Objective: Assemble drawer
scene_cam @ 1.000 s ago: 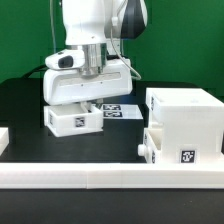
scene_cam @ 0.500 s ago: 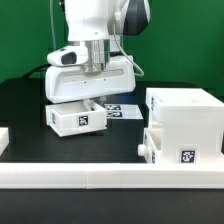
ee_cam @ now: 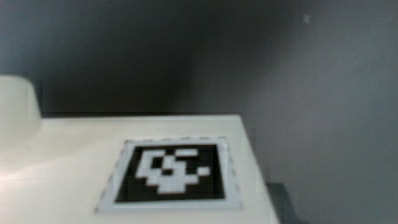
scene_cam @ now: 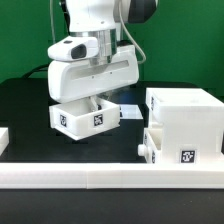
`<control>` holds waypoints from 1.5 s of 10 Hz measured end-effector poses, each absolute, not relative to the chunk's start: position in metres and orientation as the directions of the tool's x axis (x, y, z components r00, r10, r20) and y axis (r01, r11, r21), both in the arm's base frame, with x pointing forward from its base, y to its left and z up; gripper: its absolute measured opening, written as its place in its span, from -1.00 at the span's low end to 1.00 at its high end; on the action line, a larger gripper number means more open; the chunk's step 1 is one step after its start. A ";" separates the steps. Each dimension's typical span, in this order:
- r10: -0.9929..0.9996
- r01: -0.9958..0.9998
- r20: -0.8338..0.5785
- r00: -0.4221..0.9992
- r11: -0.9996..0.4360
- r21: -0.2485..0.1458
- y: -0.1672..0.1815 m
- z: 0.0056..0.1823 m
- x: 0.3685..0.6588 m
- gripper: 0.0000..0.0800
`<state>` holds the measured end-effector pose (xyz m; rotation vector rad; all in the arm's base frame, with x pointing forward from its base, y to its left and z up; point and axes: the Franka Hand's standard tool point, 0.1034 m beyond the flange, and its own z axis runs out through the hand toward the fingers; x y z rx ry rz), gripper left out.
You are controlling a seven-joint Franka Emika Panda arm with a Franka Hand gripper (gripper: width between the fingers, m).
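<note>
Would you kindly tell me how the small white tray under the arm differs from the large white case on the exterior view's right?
The small matte white plastic tray is low and open-topped; the large cube-like white plastic case is much taller and closed on top. The tray sits directly beneath the arm, tilted slightly; the case stands apart, square. Both are matte white and carry black-and-white square tags.

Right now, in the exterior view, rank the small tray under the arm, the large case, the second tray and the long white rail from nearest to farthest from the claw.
1. Small tray: directly below the claw, at the fingers.
2. Large case: toward the exterior view's right.
3. Second tray: sticking out of the case's left side, lower right.
4. Long white rail: along the front edge; its nearest stretch is about as close as the second tray, so that order is uncertain.
</note>
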<state>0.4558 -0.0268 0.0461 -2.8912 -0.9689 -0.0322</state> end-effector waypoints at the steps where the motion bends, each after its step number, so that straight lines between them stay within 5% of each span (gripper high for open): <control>1: 0.612 0.614 0.045 0.789 -0.785 -0.086 -0.024 0.054 0.470 -0.89; 5: 0.691 0.693 0.054 0.720 -0.716 -0.081 -0.023 0.055 0.474 -0.89; 12: 0.982 0.984 0.072 0.176 -0.174 -0.041 -0.034 0.058 0.493 -0.89; 15: 0.990 0.992 0.072 0.119 -0.117 -0.037 -0.035 0.058 0.498 -0.89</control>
